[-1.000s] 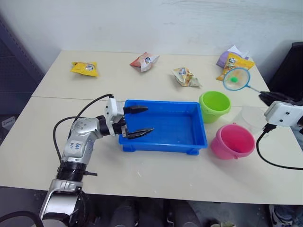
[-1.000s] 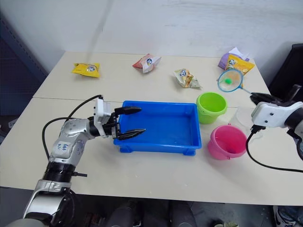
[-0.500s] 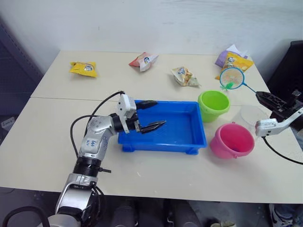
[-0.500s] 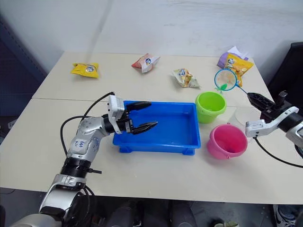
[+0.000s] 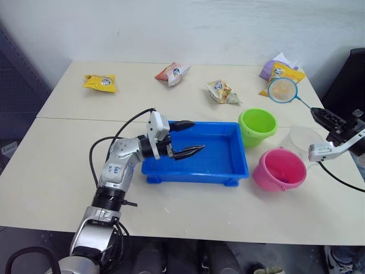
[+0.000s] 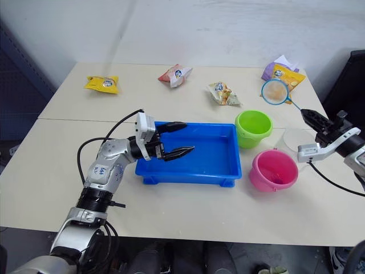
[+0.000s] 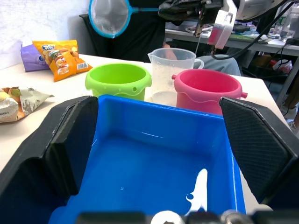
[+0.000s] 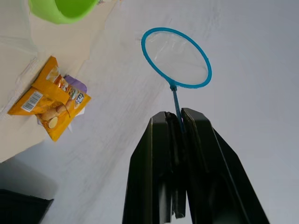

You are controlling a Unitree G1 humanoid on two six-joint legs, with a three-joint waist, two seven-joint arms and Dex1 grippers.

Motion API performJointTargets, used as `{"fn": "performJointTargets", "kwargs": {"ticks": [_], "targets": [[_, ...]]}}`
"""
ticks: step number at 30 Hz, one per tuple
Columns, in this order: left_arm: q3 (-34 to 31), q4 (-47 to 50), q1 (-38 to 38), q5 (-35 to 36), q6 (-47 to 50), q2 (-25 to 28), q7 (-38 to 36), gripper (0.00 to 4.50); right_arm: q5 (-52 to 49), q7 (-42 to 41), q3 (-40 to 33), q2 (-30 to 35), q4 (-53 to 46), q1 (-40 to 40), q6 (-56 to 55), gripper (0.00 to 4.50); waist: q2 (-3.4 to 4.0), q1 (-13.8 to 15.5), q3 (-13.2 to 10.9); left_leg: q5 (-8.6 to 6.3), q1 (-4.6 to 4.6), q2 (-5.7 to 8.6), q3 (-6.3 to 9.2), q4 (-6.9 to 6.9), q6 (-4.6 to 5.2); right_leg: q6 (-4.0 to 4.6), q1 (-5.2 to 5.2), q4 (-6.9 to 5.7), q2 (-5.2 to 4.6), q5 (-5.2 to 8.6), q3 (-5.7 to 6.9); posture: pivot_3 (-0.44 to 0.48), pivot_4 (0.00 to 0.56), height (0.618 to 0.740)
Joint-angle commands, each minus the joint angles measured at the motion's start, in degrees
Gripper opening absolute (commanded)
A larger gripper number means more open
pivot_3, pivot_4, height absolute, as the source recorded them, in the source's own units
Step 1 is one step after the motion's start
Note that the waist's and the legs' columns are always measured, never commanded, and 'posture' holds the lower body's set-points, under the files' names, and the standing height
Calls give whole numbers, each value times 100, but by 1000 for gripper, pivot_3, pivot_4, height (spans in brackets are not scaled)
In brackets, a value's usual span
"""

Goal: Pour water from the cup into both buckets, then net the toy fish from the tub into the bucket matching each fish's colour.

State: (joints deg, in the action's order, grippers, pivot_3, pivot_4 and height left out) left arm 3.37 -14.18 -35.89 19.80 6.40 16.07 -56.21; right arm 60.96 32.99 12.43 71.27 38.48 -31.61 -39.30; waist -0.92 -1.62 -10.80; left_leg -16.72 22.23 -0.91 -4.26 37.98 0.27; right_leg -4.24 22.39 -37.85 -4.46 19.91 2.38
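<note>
Right now the right gripper [image 8: 176,122] has its fingers clamped on the net's thin handle, w/ the net [image 5: 283,90] held up in the air beyond the green bucket [image 5: 258,127], over the far right part of the desk [image 5: 68,171]. Hoop is light blue w/ fine mesh; whether anything sits in the mesh, can't tell.

Left gripper [image 5: 187,138] hovers over the left end of the tub [image 5: 225,168], fingers spread wide apart, nothing between them. Tub is bright blue, near the desk's middle, a thin film of water showing on its floor in the left wrist view. Can't make out any fish in it.

Green bucket stands just beside the tub's far right corner. Pink bucket [image 5: 280,169] is just right of the tub's near right corner, in front of the green one. Clear cup [image 7: 171,74] stands upright behind the two buckets in the left wrist view, i.e. to their right on the desk, close to both.

Snack packets lie along the far side of the desk: yellow packet [image 5: 102,83] far left, red-white packet [image 5: 173,72] further right, a pale packet [image 5: 223,92] near centre, orange packet [image 5: 280,74] resting on a purple packet [image 5: 272,65] at the far right.
</note>
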Motion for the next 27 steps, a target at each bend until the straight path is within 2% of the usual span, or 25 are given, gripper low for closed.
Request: {"fn": "performJointTargets", "kwargs": {"ticks": [1, 2, 4, 7, 10, 13, 17, 20, 24, 27], "targets": [[-223, 347, -5, 159, 40, 284, -130, 4459, -2132, -1266, -460, 4, -277, 232, -821, 0, -1, -1, 0, 0, 0, -1, 0, 0, 0, 0, 0, -1, 1, 0, 0, 0, 150, 738], [-260, 386, 34, 207, 54, 355, -182, 4459, -2721, -1737, -502, -50, -315, 312, -1021, 0, -1, -9, 0, 0, 0, -2, 1, 0, 0, 0, 0, 0, 2, 0, -1, 0, 150, 738], [-394, 548, 231, 382, 82, 647, -490, 4459, -4618, -2990, -382, -102, -874, 783, -1229, 0, -2, -14, -1, 0, -2, -4, 0, 0, 1, -1, -4, 2, 4, -1, -1, 0, 150, 738], [-745, 809, 539, 786, 284, 1128, -887, 4459, -7190, -4783, -456, -207, -2319, 1557, -283, 0, -4, -28, -3, -4, -11, -14, 8, -2, 7, -2, -20, 10, 10, -1, 6, 0, 150, 738], [-1243, 861, 720, 1313, 780, 1529, -996, 4459, -8324, -5726, -661, -272, -3434, 1932, 664, 0, -3, -1, -4, -9, -9, -13, 19, 8, 17, -3, -25, 6, -2, -2, 17, 0, 150, 738], [-1558, 900, 986, 1438, 935, 2200, -1448, 4459, -9330, -6392, -714, -365, -4675, 2193, 1749, 0, -3, -3, -4, -14, -13, -14, 51, 14, 26, -3, -45, 16, -8, -2, 35, 0, 150, 738], [-1706, 1307, 1383, 1475, 863, 2938, -2074, 4459, -9750, -7096, -508, -468, -5947, 2549, 2771, 0, -3, 22, -4, -23, -13, -14, 78, 1, 24, 2, -62, 45, -9, 1, 51, 0, 150, 738], [-1857, 1510, 1770, 1474, 643, 3309, -2487, 4459, -9573, -7632, -108, -736, -6494, 2756, 3208, 0, -3, 54, -3, -30, -11, -10, 92, 1, 33, 2, -77, 68, -19, 1, 61, 0, 150, 738], [-1927, 1718, 2647, 1260, 136, 3569, -2957, 4459, -8449, -8044, 589, -1442, -6268, 2934, 3041, 0, -4, 34, -3, -40, -10, -5, 95, 3, 41, 1, -84, 87, -27, 0, 62, 0, 150, 738], [-1905, 1730, 3152, 1131, -179, 3541, -3060, 4459, -8110, -8228, 767, -1945, -5855, 3091, 2806, 0, -5, 13, -2, -42, -10, -2, 94, 1, 43, 1, -83, 87, -30, 0, 63, 0, 150, 738]]}}
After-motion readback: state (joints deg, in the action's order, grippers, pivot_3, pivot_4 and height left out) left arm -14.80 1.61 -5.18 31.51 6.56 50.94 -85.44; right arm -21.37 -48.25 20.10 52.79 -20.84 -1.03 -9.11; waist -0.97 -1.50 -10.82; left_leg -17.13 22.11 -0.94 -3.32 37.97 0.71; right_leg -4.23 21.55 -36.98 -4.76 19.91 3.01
